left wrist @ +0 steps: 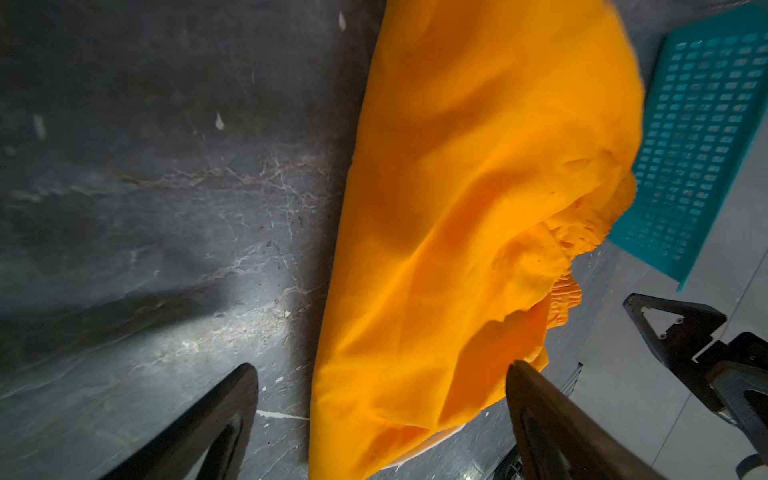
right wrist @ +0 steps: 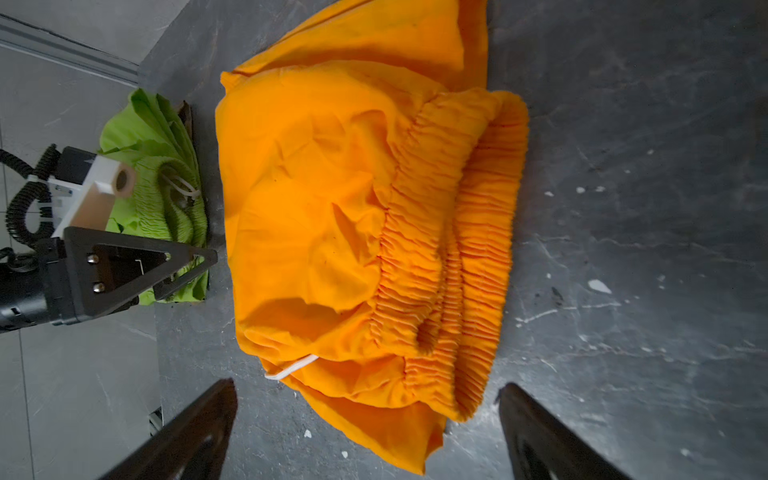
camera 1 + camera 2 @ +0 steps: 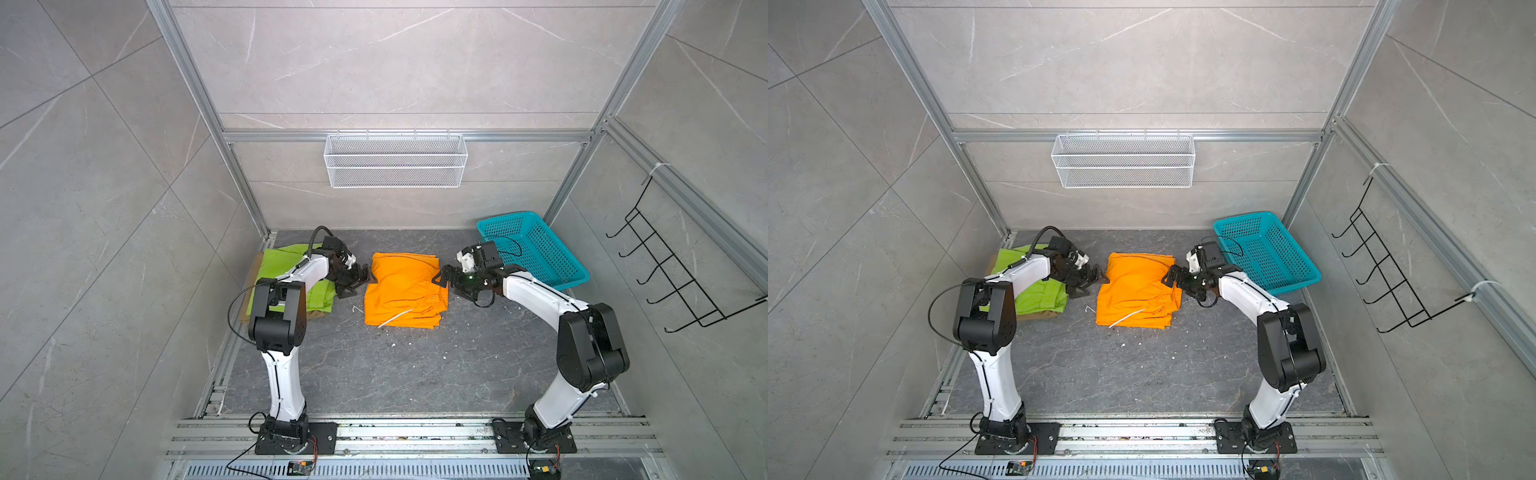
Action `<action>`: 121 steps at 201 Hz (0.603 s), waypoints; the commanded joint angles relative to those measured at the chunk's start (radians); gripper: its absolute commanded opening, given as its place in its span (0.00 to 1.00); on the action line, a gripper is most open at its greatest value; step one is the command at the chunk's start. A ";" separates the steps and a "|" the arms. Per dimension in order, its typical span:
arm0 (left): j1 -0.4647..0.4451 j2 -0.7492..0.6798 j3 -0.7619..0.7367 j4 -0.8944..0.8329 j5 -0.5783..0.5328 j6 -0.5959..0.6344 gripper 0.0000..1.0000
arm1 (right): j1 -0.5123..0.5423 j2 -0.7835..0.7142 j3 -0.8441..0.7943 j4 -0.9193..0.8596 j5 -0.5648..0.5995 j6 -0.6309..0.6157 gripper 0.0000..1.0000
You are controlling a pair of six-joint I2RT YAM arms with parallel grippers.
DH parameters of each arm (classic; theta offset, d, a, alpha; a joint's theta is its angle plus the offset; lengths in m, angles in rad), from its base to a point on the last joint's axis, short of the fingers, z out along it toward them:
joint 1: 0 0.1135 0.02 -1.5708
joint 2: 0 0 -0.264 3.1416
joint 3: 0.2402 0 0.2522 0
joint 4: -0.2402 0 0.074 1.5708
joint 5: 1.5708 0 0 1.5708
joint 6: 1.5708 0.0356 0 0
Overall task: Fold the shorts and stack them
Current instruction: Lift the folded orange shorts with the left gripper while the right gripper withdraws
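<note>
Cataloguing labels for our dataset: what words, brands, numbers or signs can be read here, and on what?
No readable text anywhere.
orange shorts: plain, no print or tag showing.
lime green shorts: no readable label.
teal basket: no marking.
small circuit board by the front rail: too small to read.

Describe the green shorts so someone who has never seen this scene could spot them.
On the dark stone table, look to the back left corner. The green shorts lie folded there on a khaki pair. Their lime colour sets them apart from the orange shorts at mid-table.
</note>
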 commanded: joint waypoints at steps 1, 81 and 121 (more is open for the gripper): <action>-0.020 0.011 0.042 -0.055 0.039 0.039 0.95 | -0.015 -0.045 -0.032 -0.005 0.001 -0.018 1.00; -0.080 0.127 0.113 -0.079 0.047 0.034 0.83 | -0.023 -0.072 -0.112 0.047 -0.015 0.022 1.00; -0.092 0.154 0.167 -0.097 0.052 0.041 0.25 | -0.026 -0.094 -0.128 0.057 -0.018 0.029 1.00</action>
